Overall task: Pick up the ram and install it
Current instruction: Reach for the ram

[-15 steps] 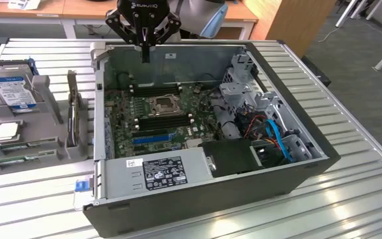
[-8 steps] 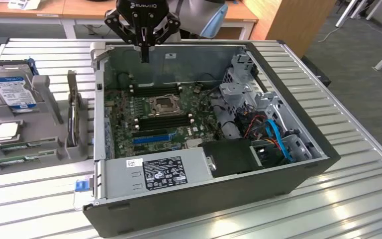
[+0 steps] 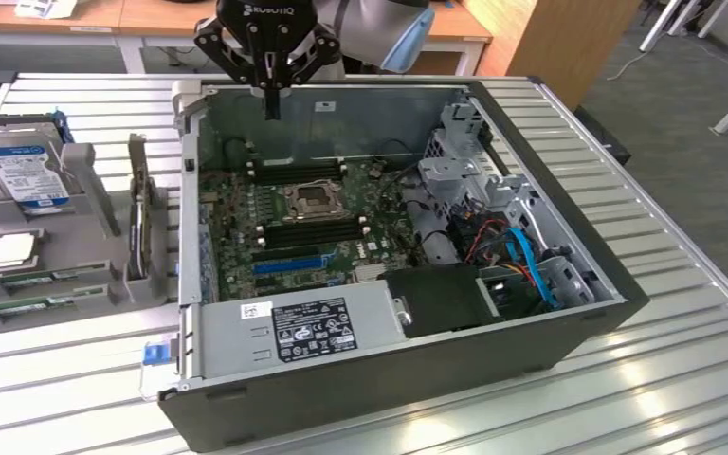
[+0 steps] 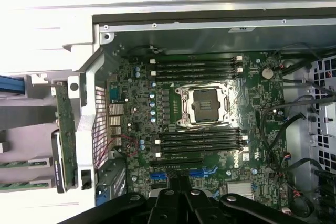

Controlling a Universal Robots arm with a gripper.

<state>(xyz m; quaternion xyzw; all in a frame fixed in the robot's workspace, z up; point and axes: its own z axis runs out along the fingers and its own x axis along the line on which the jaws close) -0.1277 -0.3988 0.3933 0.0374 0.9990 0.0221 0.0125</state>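
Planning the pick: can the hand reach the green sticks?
Probably yes: the thin green memory sticks lie uncovered in their grey plastic rack; the shut black hand hangs free over the open computer case.

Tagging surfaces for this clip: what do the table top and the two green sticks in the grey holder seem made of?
Table top: ribbed bare metal, probably aluminium; silvery glare, parallel grooves.
Green sticks: likely circuit-board laminate, matte green; thin flat strips, finer detail unclear.

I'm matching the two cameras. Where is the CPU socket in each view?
Exterior view: the CPU socket sits mid-motherboard, toward the exterior view's left of the picture's middle.
Wrist view: the CPU socket lies between two banks of slots.
Shared landmark: the black memory slots flanking it.
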